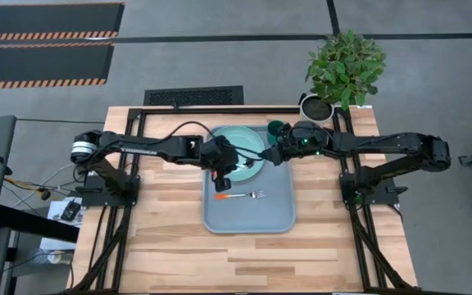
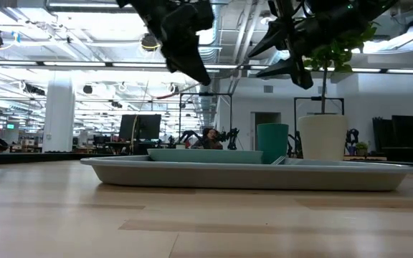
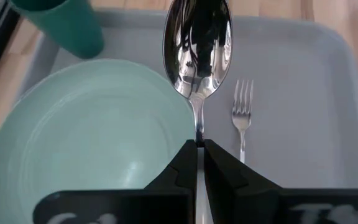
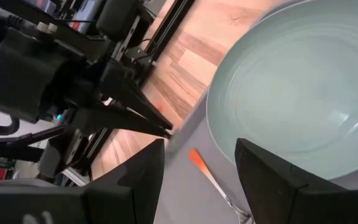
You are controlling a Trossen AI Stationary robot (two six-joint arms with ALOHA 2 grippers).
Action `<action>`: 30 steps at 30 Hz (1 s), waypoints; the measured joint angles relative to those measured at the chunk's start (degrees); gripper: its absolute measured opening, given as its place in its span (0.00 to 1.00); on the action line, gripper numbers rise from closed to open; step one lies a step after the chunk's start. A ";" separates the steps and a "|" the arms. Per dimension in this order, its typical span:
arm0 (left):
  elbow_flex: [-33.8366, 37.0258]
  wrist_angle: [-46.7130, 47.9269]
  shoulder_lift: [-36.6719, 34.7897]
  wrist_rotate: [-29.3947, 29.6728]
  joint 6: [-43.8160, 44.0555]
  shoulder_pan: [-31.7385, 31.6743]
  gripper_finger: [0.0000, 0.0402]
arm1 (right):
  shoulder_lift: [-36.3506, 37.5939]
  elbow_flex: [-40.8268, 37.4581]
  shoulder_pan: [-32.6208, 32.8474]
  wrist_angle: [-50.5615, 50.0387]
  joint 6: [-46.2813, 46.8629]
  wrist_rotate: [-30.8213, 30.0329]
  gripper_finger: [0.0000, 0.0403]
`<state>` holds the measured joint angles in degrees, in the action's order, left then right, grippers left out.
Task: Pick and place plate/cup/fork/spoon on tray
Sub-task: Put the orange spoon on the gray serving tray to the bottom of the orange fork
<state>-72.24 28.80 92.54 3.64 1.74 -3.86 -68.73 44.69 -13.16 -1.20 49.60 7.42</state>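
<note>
The light blue-grey tray (image 1: 273,209) lies mid-table. The mint-green plate (image 1: 238,141) rests flat on its far half and also shows in the left wrist view (image 3: 86,143). The dark green cup (image 1: 275,128) stands upright in the tray's far right corner. The fork (image 1: 242,196) lies flat on the tray floor, tines toward the table's right. My left gripper (image 1: 226,168) is above the plate's near edge, shut on the spoon (image 3: 197,50). My right gripper (image 1: 267,157) hangs open and empty above the plate's right side. My left gripper pinches the spoon's thin neck (image 3: 197,132), just behind the bowl, between its two fingertips. The fingers slant down from the table's left and lie along the spoon. The bowl sticks out past the fingertips, clear above the tray. The handle shows between the fingers.
A white pot (image 1: 316,106) with a green plant stands off the tray's far right corner, close to the right arm. Bare tray floor (image 3: 303,112) lies beside the fork, toward the table's near edge. Black frame rails (image 1: 138,156) run along both table sides.
</note>
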 joint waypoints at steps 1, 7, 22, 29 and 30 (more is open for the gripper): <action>-1.29 0.68 0.91 -0.01 -0.96 0.00 0.00 | 0.00 0.00 0.15 -0.08 0.00 0.00 0.55; -7.95 5.66 6.55 0.18 -4.90 0.00 0.00 | 0.00 0.00 1.24 -2.17 -0.02 0.02 0.55; -10.39 5.97 7.95 1.70 -6.65 -0.39 0.00 | 0.00 0.00 1.89 -5.78 -0.08 0.02 0.55; -10.39 4.16 7.95 1.68 -7.09 -0.73 0.00 | 0.00 0.00 1.89 -5.68 -0.07 0.02 0.55; -10.39 4.06 7.95 1.70 -7.11 -0.76 0.00 | 0.00 0.00 1.89 -5.68 -0.07 0.02 0.55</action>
<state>-82.63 32.86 100.49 5.34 -5.37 -4.62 -68.73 44.69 -11.27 -6.87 49.54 7.44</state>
